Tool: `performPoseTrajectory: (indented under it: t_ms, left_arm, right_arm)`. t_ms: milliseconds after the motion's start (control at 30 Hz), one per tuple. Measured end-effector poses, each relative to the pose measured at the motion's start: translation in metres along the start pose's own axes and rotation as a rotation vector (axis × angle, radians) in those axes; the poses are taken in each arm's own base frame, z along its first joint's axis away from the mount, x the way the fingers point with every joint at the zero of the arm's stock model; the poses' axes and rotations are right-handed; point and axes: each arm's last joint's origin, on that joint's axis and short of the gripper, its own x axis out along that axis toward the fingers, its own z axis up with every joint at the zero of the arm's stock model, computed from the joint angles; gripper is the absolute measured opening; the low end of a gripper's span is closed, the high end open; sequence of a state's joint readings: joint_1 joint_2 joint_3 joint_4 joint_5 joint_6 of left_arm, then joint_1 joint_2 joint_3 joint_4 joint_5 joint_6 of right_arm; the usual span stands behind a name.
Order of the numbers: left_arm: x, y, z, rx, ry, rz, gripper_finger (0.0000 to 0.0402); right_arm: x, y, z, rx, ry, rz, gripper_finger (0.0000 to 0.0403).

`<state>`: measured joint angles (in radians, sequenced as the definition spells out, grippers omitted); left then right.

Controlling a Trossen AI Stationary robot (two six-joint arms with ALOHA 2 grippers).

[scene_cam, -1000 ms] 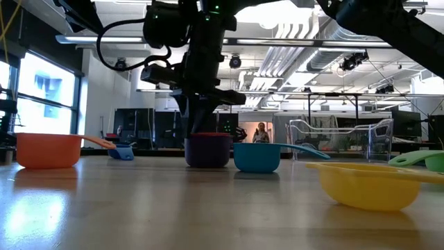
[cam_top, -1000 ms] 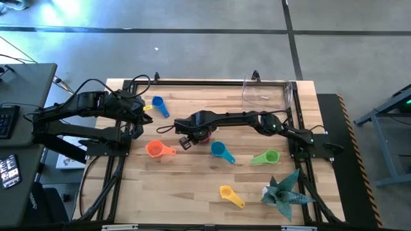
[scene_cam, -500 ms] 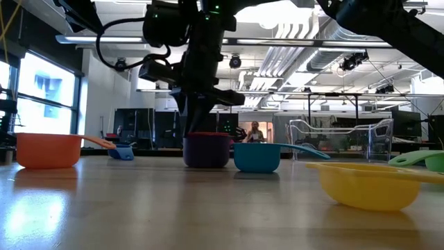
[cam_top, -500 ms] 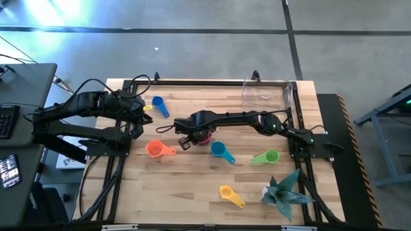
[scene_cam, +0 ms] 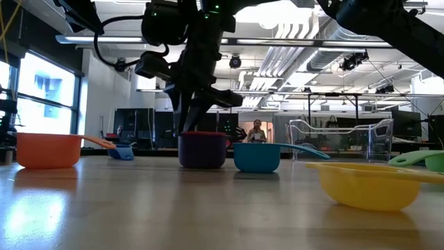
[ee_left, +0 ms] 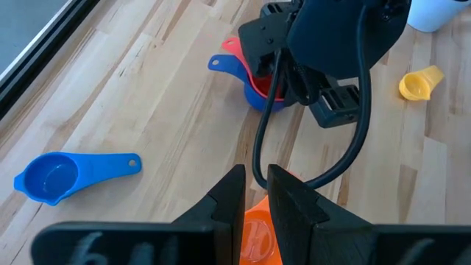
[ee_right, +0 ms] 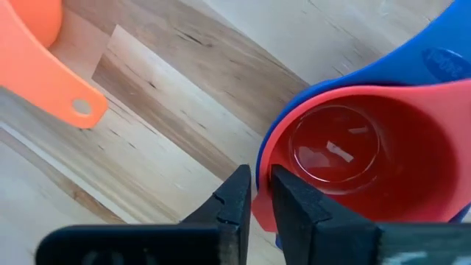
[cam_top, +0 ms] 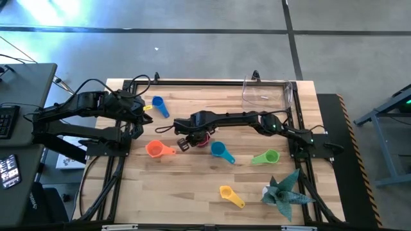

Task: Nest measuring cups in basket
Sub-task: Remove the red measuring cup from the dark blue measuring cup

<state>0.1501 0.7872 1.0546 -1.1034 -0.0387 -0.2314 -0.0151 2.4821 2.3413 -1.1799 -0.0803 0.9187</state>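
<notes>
A red measuring cup (ee_right: 346,151) sits nested in a purple one (scene_cam: 202,151) at the table's middle. My right gripper (ee_right: 261,195) stands over their rim, pointing steeply down, with only a narrow gap between its fingers. Loose on the wood lie the orange cup (cam_top: 155,149), small blue cup (cam_top: 158,106), teal cup (cam_top: 219,151), green cup (cam_top: 268,156) and yellow cup (cam_top: 229,194). The clear basket (cam_top: 266,93) stands at the far right. My left gripper (ee_left: 256,191) hovers shut at the left, above the orange cup's edge. My right gripper has the nested pair's rim (ee_right: 263,158) in the narrow gap between its fingers. One finger (ee_right: 294,202) is over the red cup's hollow and the other (ee_right: 234,193) is outside the purple wall. The fingers come from above, slanting. The pair stands upright on the table.
A teal spiky paper plant (cam_top: 282,192) stands at the near right corner. A black metal frame (cam_top: 292,122) borders the table. The red and purple handles (ee_left: 224,55) stick out from the pair toward the far side of the table. Bare wood lies at the near left.
My right gripper has tipped a little over the nested pair, and its fingers look slightly more spread in the low view. The purple cup with the red one inside has slid a short way toward the table's left, staying upright.
</notes>
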Motion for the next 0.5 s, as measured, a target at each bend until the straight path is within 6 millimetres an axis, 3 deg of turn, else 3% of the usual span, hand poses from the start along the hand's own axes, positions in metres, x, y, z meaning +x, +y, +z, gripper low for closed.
performPoseTrajectory:
  t_ms: [500]
  left_arm:
    - [0.0000,0.0000,0.0000,0.000,0.000,0.000,0.0049]
  right_arm:
    - [-0.0002,0.0000,-0.0002,0.019,0.005,0.003,0.0051]
